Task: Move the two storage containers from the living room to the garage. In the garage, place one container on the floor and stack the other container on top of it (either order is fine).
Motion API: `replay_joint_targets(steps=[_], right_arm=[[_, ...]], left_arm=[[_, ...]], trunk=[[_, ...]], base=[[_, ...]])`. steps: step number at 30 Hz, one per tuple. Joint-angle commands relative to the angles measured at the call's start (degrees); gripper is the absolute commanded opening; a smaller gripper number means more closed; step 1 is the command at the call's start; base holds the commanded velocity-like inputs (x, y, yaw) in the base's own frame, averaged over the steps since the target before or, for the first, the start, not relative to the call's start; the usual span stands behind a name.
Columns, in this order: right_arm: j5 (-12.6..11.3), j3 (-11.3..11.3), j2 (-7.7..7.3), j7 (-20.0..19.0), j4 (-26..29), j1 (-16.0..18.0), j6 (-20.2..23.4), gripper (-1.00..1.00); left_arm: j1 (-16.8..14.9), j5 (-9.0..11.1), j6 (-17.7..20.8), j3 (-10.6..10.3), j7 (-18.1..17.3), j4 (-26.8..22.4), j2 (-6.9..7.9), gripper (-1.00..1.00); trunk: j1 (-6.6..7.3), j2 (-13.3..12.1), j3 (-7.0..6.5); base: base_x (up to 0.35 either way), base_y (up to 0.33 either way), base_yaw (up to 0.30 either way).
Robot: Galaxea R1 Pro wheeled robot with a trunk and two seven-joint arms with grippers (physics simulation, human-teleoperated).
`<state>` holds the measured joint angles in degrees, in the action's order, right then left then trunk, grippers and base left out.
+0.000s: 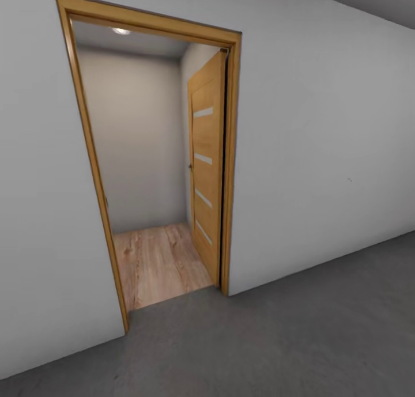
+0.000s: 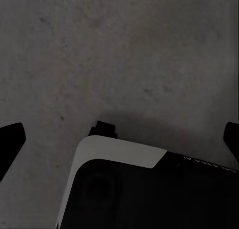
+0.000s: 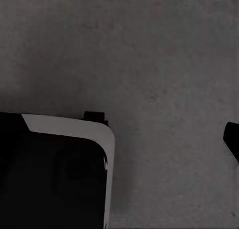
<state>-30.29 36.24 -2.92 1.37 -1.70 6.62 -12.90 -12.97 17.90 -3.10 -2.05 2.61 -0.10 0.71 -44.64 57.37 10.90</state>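
The robot stands on the garage's dark grey concrete floor (image 1: 323,339), facing an open doorway (image 1: 153,172) in a plain white wall (image 1: 323,155). Beyond the wooden door frame (image 1: 233,155) lies a small room with light wood plank flooring (image 1: 158,261), and a light-wood door with pale horizontal insets (image 1: 206,166) is swung inward against the right side of the opening. Neither storage container appears in these pictures, so where they lie cannot be read from here; judging by the task, the step in hand is driving out of the garage toward the living room to fetch one. Both wrist cameras look straight down at the mottled concrete, with the robot's own black-and-white base (image 2: 124,184) below. In the left wrist view the left gripper (image 2: 119,139) has its dark fingertips (image 2: 11,139) at opposite edges of the picture, spread wide with nothing between them. In the right wrist view a single dark fingertip (image 3: 231,139) shows at one edge, so I cannot tell how that gripper stands. To do this well, the base should square up with the opening, since it sits left of centre in the head view, and pass through the middle, clear of frame and door leaf.
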Motion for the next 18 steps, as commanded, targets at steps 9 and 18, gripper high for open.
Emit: replay_joint_targets(steps=[9,18], right_arm=[[-0.38,0.44,0.02,0.03,-0.14,0.06,-0.36,1.0],[-0.38,0.49,0.02,0.03,-0.14,0.06,-0.37,1.0]], left_arm=[[-0.04,0.29,-0.15,-0.23,0.11,0.02,-0.01,1.0],[-0.04,0.29,-0.15,-0.24,0.11,0.05,-0.01,1.0]], trunk=[[-0.04,0.05,0.08],[-0.04,0.05,0.08]], base=[[0.319,-0.077,0.131],[0.319,-0.093,0.263]])
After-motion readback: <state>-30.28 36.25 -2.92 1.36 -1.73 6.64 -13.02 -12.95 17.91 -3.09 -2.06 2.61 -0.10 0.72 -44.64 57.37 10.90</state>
